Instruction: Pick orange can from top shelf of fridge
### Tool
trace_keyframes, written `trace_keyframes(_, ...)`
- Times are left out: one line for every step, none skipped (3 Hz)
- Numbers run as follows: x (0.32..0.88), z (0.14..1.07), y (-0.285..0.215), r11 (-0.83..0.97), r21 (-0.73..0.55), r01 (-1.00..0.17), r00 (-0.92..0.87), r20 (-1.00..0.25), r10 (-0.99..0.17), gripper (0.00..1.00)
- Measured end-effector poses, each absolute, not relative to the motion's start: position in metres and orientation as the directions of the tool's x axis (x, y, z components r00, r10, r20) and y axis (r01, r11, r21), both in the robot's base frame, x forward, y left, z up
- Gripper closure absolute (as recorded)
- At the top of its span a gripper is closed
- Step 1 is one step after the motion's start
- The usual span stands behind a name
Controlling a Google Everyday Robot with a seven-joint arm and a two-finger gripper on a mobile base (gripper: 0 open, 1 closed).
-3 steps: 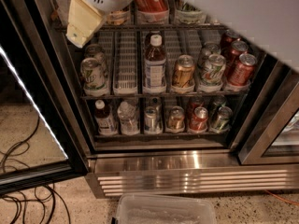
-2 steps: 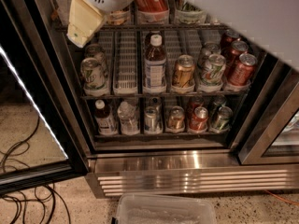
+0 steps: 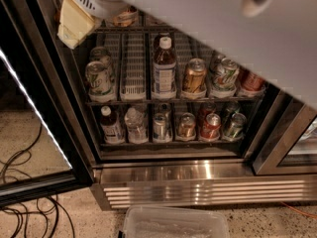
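The fridge (image 3: 198,182) stands open with its steel base grille low in view. Only a strip of the top shelf (image 3: 119,29) shows under my arm. On it, the lower part of a golden-orange can (image 3: 124,17) shows, and its top is hidden by the arm. My gripper (image 3: 74,23), cream-coloured with a white ribbed body, hangs at the shelf's left end, just left of that can and apart from it. My grey arm (image 3: 223,29) covers the rest of the top shelf.
The middle rack (image 3: 133,99) holds green-and-white cans (image 3: 99,78), a bottle (image 3: 163,66), a golden can (image 3: 194,76) and a red can (image 3: 252,82). The bottom rack holds bottles and several cans. The open glass door (image 3: 34,113) is at left, with cables on the floor. A clear plastic bin (image 3: 173,222) sits in front.
The arm has swung across and now covers more of the upper right of the fridge. The gripper has shifted slightly left. The fridge's contents have not moved.
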State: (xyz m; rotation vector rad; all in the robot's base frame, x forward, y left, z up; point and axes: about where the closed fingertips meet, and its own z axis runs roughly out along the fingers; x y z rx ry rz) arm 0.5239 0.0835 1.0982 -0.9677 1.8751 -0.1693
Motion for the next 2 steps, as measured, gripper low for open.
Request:
trace_keyframes(0.5239, 1.0982, 0.0835, 0.673, -0.498, -0.547, -0.202, -0.701, -0.684, 0.00)
trace_keyframes(0.5239, 1.0982, 0.0835, 0.673, -0.498, -0.547, -0.202, -0.701, -0.684, 0.00)
